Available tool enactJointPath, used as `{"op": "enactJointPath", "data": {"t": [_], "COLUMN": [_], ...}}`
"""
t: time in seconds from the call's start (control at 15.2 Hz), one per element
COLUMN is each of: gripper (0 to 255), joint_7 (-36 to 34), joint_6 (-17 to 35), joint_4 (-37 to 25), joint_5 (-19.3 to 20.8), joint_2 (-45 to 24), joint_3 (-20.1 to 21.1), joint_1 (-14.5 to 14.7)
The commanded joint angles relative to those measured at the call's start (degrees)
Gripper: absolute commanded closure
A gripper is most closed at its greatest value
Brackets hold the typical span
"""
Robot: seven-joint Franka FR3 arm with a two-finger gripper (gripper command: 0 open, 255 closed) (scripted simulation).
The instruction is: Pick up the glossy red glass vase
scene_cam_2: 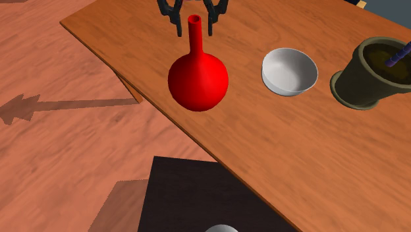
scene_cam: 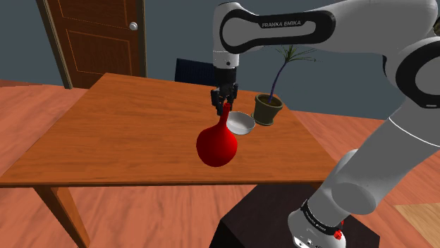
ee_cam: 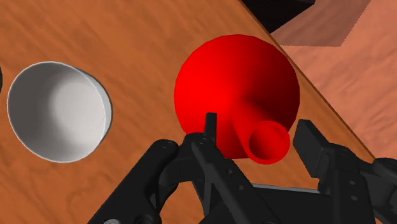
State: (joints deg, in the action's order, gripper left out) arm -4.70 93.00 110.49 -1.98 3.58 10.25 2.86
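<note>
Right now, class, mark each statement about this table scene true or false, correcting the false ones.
1. The glossy red round-bellied vase stands upright on the brown wooden table. True.
2. The black end effector is shut on the vase's neck. False: its fingers stand apart, either side of the neck.
3. The white bowl sits between the vase and the olive-green plant pot. True.
4. The white bowl holds a plant. False: the thin-stemmed plant grows in the pot.
</note>
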Motion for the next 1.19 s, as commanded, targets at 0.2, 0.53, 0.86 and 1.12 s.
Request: {"op": "enactJointPath", "data": {"t": [0.2,0.53,0.86,1.12], "gripper": [255,255,255,255], "joint_7": [0.02,0.08,0.03,-0.04], "joint_6": [0.16,0.15,-3.66,-6.75], "joint_4": [0.07,0.21,-3.36,-6.47], "joint_5": [0.02,0.01,-0.01,0.00], "joint_2": [-0.07,0.07,0.33,0.30], "joint_3": [-0.01,-0.04,-0.08,-0.10], "joint_1": [-0.01,-0.04,-0.07,-0.09]}}
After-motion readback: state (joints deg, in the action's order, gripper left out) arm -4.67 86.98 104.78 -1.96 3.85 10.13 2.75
